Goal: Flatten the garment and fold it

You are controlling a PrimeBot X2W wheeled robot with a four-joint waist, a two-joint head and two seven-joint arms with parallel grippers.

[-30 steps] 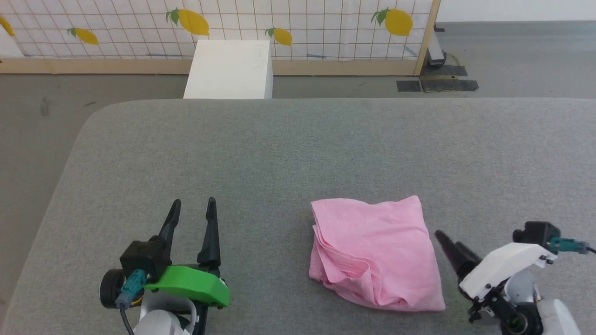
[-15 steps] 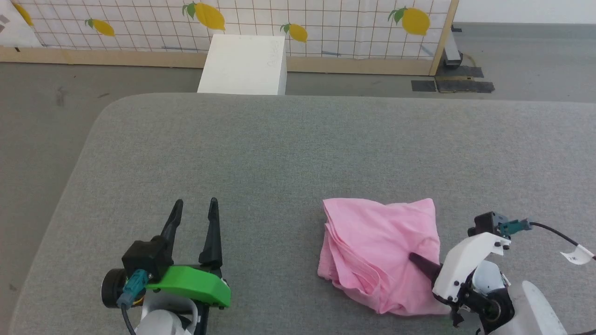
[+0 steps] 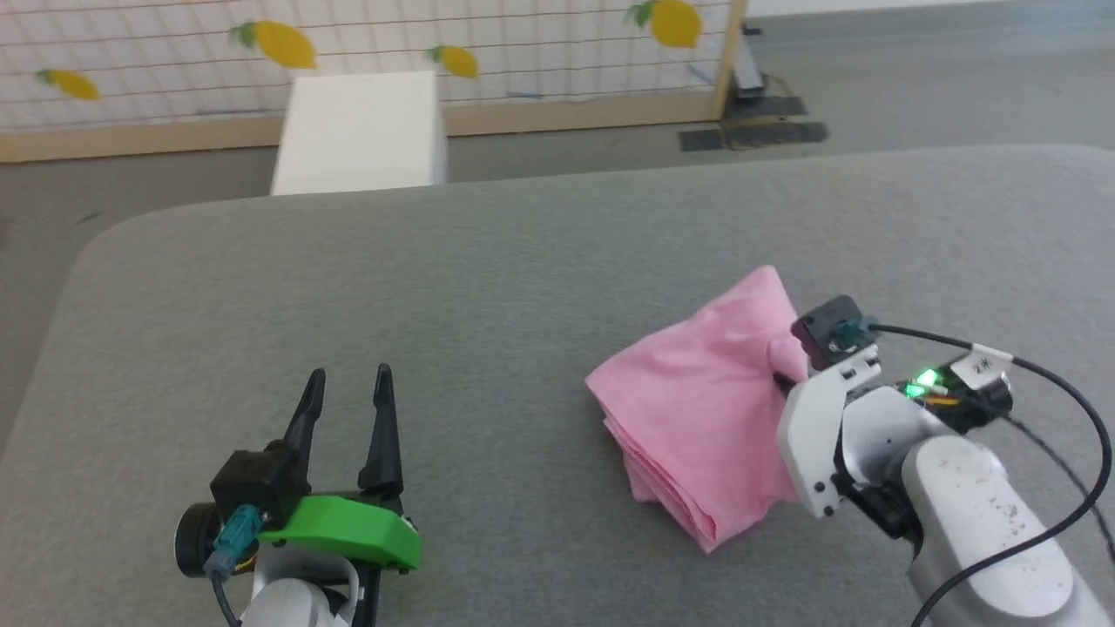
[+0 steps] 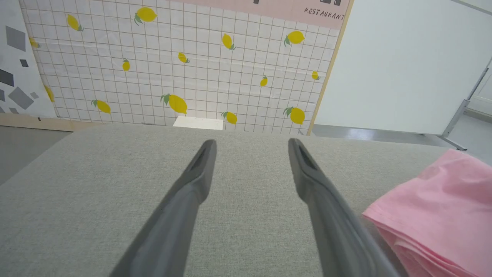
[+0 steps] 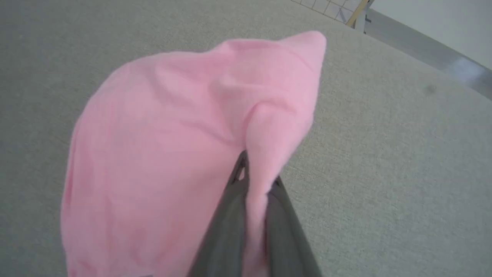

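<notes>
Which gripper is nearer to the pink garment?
Right. The right gripper is shut on a fold of the garment; the left gripper hangs open off to the garment's left, not touching it.

Ahead of my left gripper [image 3: 349,373], its fingers spread, the grey tabletop [image 3: 488,261] ran flat and bare to its far rounded edge, so I had room to reach forward and to my left. To my right the pink garment [image 3: 697,409] lay folded in a layered packet, the one thing in the way between my two arms. My right gripper [image 5: 255,181] pinched a raised fold of it, with bare tabletop beyond. Past the table's far edge a white box [image 3: 357,131] stood before the lemon-patterned partition [image 3: 488,35], well apart from both grippers. My right arm's black cable [image 3: 1076,418] looped above the table's right side.
</notes>
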